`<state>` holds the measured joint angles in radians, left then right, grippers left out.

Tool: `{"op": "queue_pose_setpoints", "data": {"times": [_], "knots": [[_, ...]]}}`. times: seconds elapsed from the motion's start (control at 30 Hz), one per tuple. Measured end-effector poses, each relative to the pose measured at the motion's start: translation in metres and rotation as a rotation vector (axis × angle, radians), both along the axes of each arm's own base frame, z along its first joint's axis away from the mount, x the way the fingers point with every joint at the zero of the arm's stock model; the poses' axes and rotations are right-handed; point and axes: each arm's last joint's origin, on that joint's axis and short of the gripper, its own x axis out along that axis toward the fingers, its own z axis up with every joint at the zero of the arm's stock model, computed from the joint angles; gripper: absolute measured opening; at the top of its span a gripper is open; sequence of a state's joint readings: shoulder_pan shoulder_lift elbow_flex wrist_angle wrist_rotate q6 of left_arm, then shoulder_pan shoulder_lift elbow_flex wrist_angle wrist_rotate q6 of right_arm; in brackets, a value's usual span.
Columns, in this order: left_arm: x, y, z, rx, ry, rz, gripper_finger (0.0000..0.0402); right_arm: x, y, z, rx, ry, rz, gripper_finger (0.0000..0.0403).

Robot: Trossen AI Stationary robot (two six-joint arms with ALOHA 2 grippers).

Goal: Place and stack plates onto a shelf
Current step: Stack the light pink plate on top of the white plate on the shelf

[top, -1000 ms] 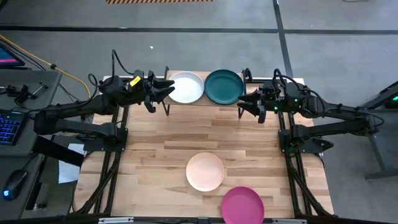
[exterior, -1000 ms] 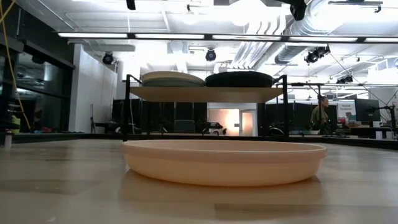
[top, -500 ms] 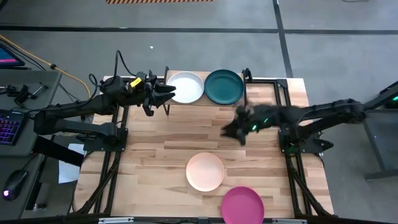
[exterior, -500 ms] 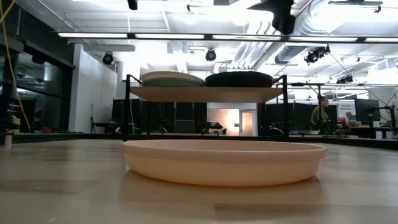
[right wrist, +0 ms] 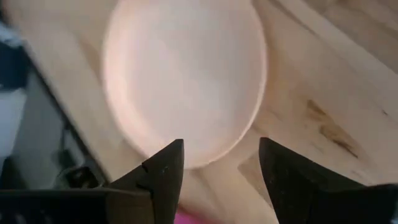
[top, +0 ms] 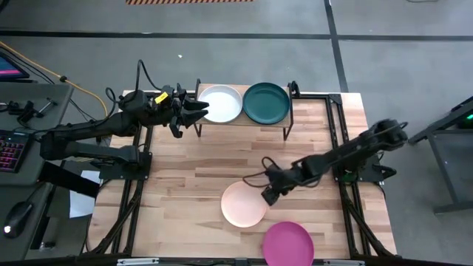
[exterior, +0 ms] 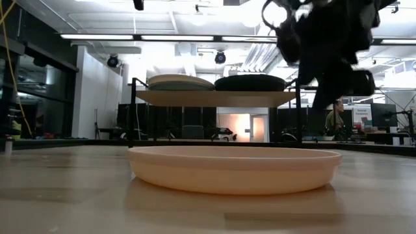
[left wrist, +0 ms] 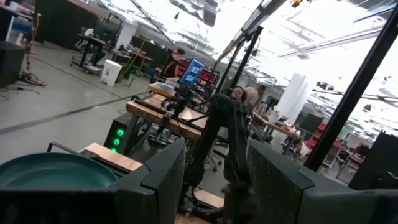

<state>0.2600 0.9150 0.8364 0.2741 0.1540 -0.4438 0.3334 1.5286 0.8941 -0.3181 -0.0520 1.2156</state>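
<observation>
The floor (top: 222, 44) around the table is gray, with dark lines running across it. A yellow cable (top: 55, 70) lies on the floor. Next to it sits a desk (top: 29, 111) with a keyboard (top: 9, 151) and a mouse (top: 16, 218).

The room behind is big, like a workshop. The ceiling is white, with long bright lights (exterior: 195, 37) and fat silver pipes (exterior: 286, 45). Black lamps (exterior: 220, 57) hang down. Far back, a doorway (exterior: 242, 127) glows warm. A person (exterior: 334, 120) stands among desks with screens (exterior: 383, 116).
</observation>
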Motion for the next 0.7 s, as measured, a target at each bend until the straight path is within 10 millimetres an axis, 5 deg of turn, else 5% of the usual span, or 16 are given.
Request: {"op": "queue_pose_setpoints", "data": {"times": [0.4,0.7], "knots": [[0.000,0.000,0.000,0.000,-0.001,0.003,0.0161,0.039,0.012,-0.027,-0.210,0.274,-0.084,0.0190],[0.000,0.000,0.000,0.001,-0.001,0.003,0.0161,0.051,0.016,-0.036,-0.231,0.301,-0.097,0.0190]]}}
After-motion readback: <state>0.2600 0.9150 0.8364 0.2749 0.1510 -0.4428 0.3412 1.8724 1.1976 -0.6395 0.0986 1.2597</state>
